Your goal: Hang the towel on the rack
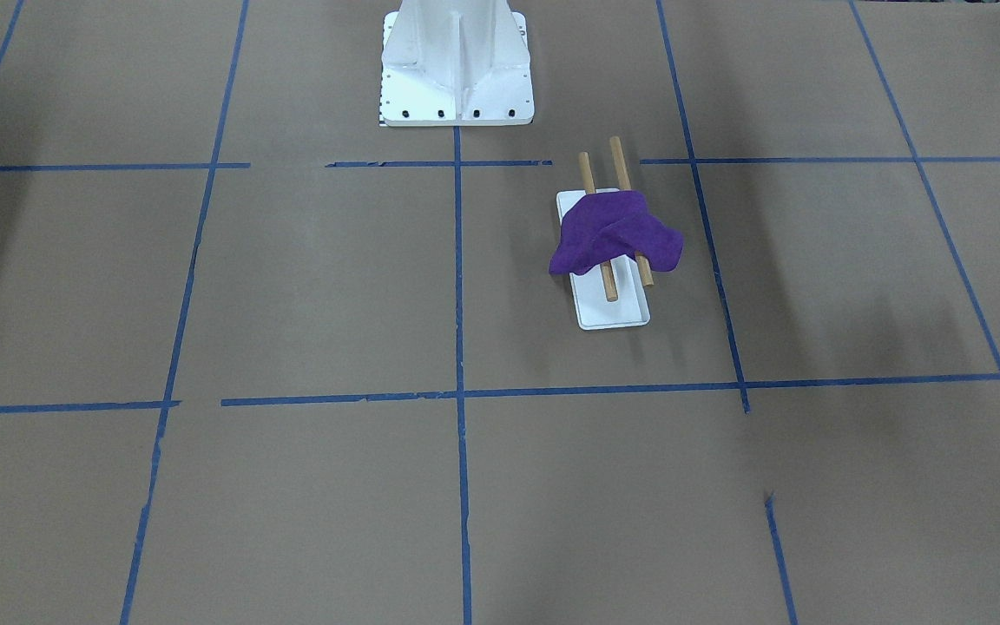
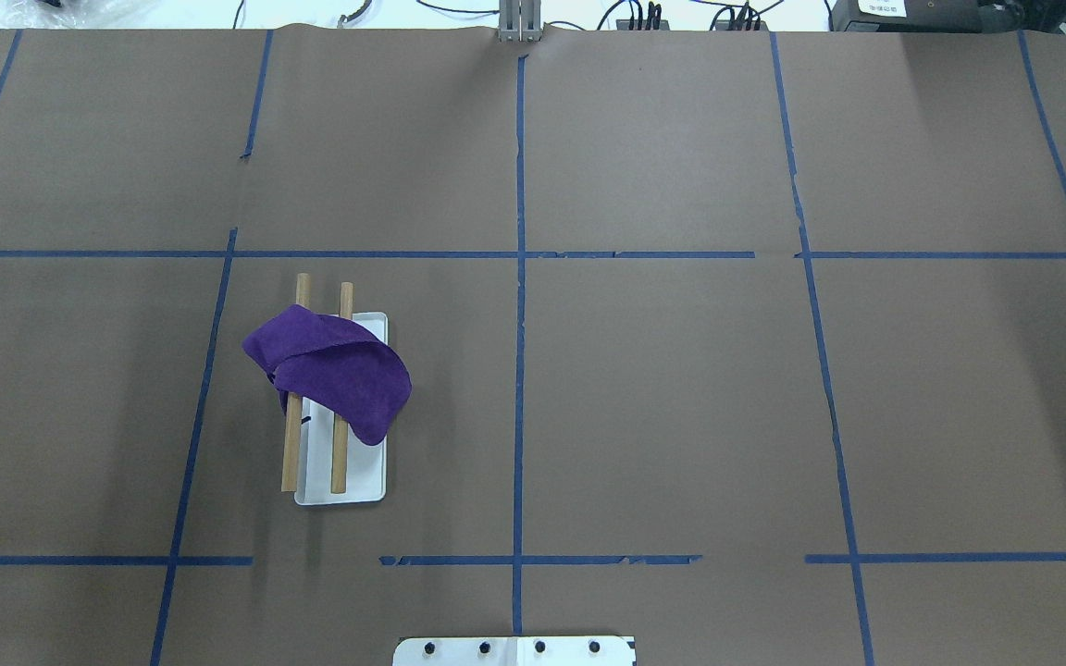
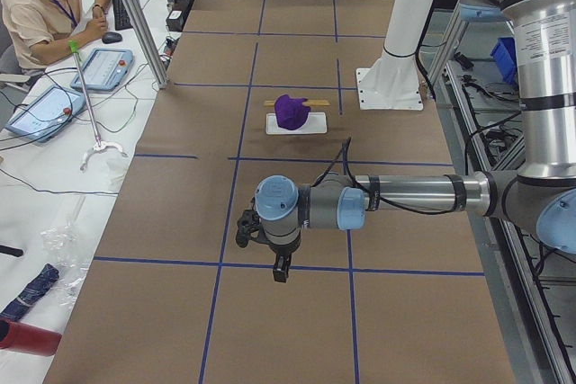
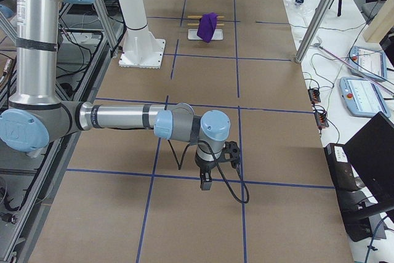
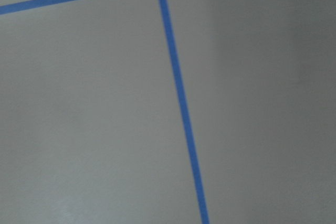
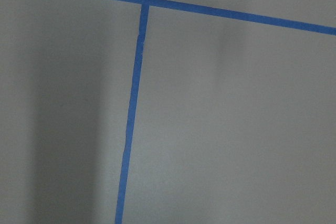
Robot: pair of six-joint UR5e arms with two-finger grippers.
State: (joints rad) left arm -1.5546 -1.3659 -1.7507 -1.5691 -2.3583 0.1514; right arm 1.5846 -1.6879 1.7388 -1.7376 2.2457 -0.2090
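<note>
Across the overhead and front-facing views, the broad brown paper-covered table [image 2: 681, 416] with its blue tape grid [image 2: 520, 370], the white bolted pedestal [image 1: 457, 69], the rack and the towel. From the side cameras alone, both arms: the left arm [image 3: 414, 193] stretched level over the near end of the table in the left-end view, the right arm [image 4: 117, 117] likewise in the right-end view, each with wrist bent and claw pointing down at bare paper. Too small and side-on there, the left gripper [image 3: 282, 270] and right gripper [image 4: 205, 183]: released or clenched, cannot tell for either. Paper and crossing tape only, from both wrist cameras. Well apart from both claws, far up the table and near the pedestal, the rack on its small white tray [image 2: 371, 486], with two light wooden dowels [image 2: 340, 462] lying parallel above it. Draped across both dowels around their middle, the towel [image 2: 339, 370]: deep purple, soft-looking, bunched and folded over itself, spilling past the dowels on both sides, with bare dowel ends sticking out beyond it at front and back.
</note>
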